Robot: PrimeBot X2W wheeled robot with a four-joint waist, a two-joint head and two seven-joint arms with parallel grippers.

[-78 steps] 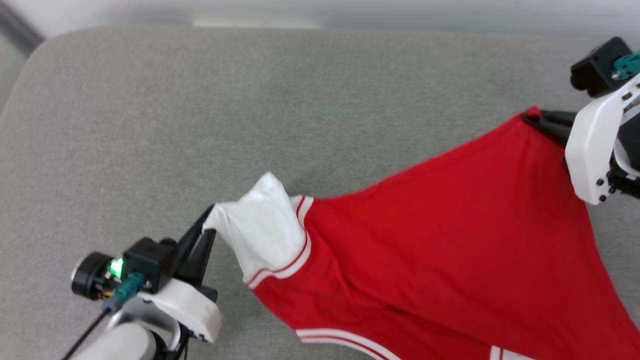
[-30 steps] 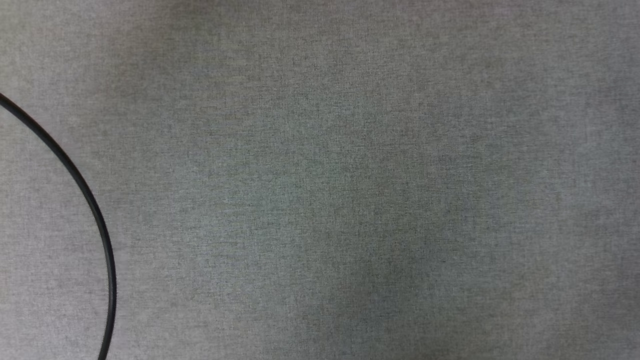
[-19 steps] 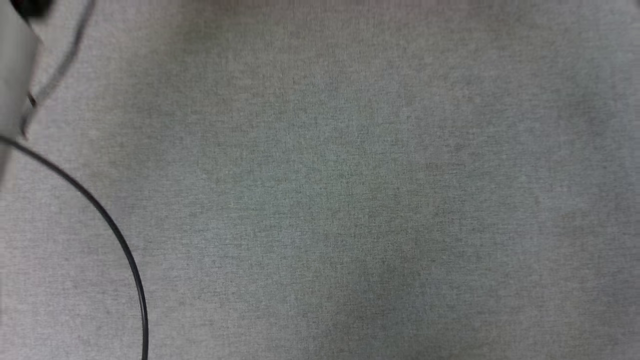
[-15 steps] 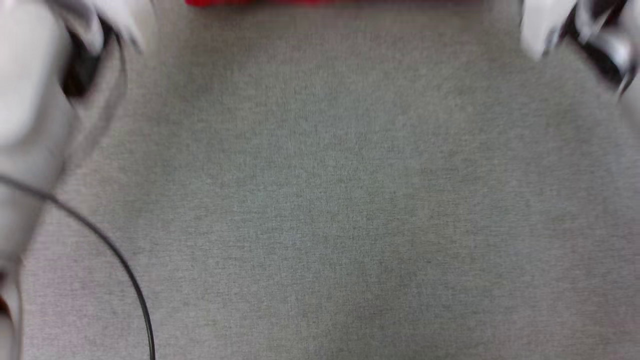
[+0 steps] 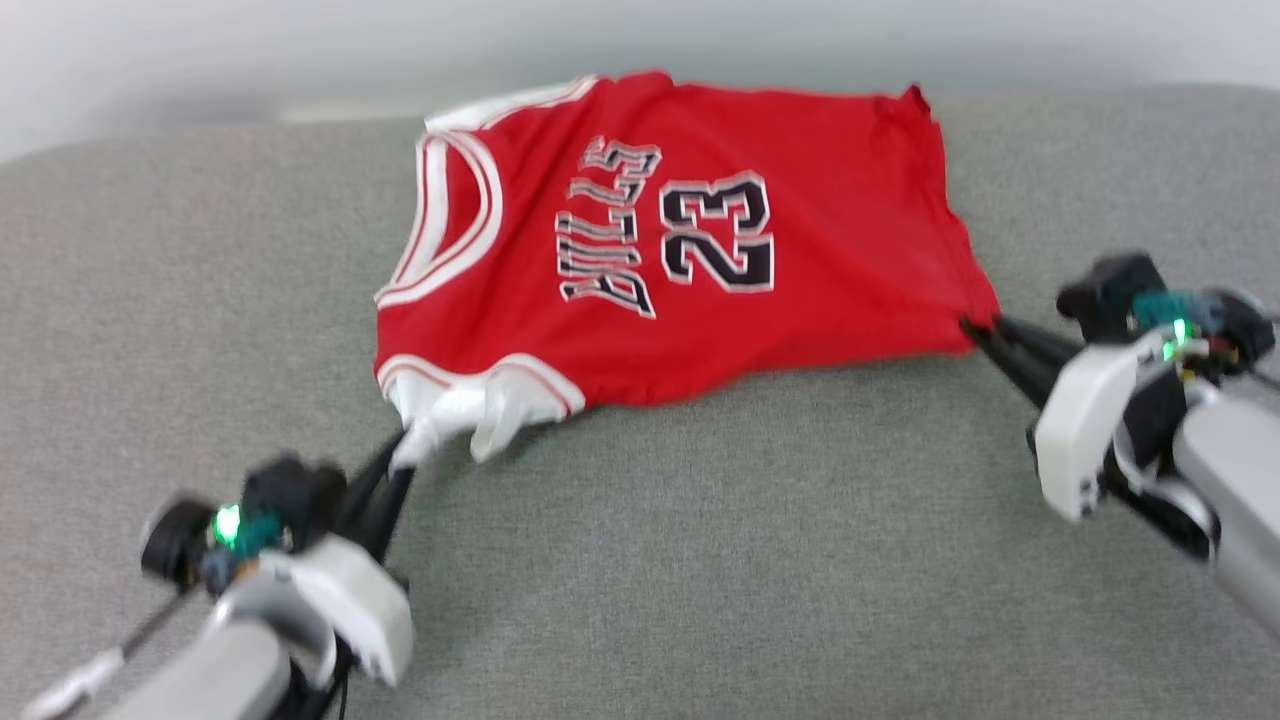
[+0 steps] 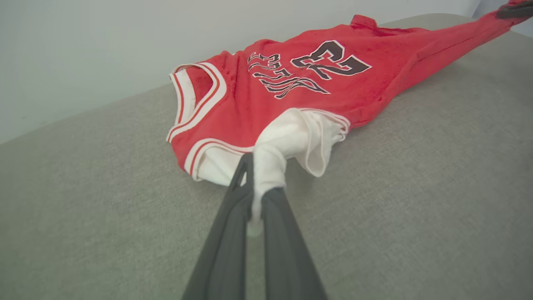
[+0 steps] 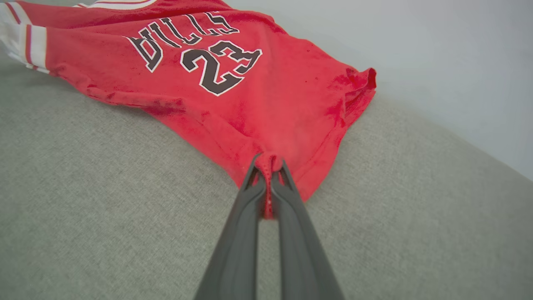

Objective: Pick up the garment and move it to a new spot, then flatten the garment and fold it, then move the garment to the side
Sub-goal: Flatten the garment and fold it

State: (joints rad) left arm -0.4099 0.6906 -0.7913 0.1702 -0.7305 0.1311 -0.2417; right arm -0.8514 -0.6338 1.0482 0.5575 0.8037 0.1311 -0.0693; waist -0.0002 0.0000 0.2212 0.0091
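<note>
Garment (image 5: 820, 250) lies front side up at the far middle of the grey cloth-covered surface (image 5: 700, 560) in your head view. Its long axis runs left to right: the striped collar points left and the hem points right, so the black lettering and the "23" read sideways. Its far edge reaches the surface's far rim, under the pale wall (image 5: 200, 60). Your left gripper (image 5: 400, 455) is clenched on the white sleeve at the near-left corner. Your right gripper (image 5: 975, 328) is clamped on the near-right hem corner, and the red cloth pulls to a point there. Bare grey cloth stretches between the two arms.

Your left wrist view shows the sleeve bunched and pinched between the dark fingers (image 6: 233, 200). The body of the shirt spreads away beyond them, and the far hem corner is drawn out toward the other gripper's tip.

Your right wrist view shows the fingers (image 7: 245, 208) closed on a small fold of red hem, with the number and letters beyond.
</note>
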